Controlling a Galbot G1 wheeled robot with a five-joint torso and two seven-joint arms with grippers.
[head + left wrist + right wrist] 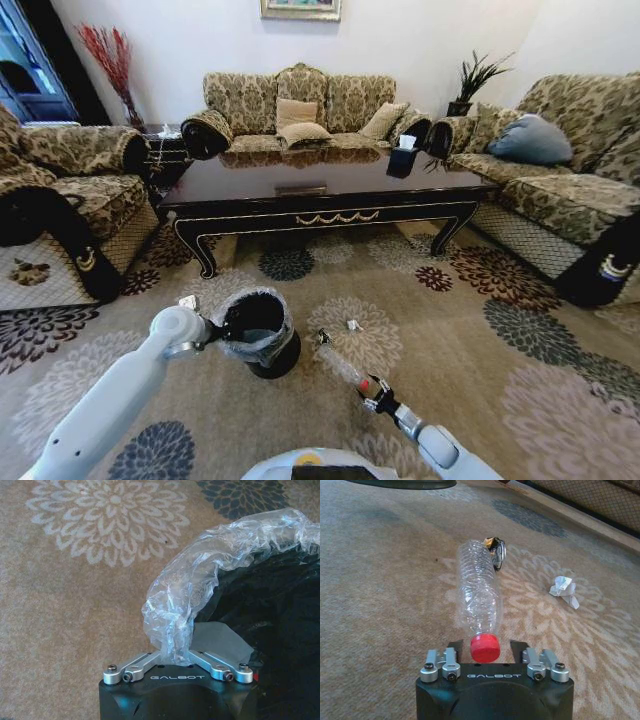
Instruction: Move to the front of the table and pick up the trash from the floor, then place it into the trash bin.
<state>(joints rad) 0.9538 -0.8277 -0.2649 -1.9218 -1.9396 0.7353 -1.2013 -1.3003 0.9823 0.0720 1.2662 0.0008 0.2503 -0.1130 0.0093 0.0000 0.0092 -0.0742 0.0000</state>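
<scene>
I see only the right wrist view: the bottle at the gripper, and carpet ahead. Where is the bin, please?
Observer: The bin stands on the carpet just to the robot's left of the bottle.
Operator: Is the left arm free?
Observer: No. The left gripper is shut on the bag at the bin's rim.
Operator: What is beyond the bin?
Observer: The table, farther ahead.

Both arms low — left gripper (176, 656) clamped, right gripper (485, 649) clamped.
</scene>
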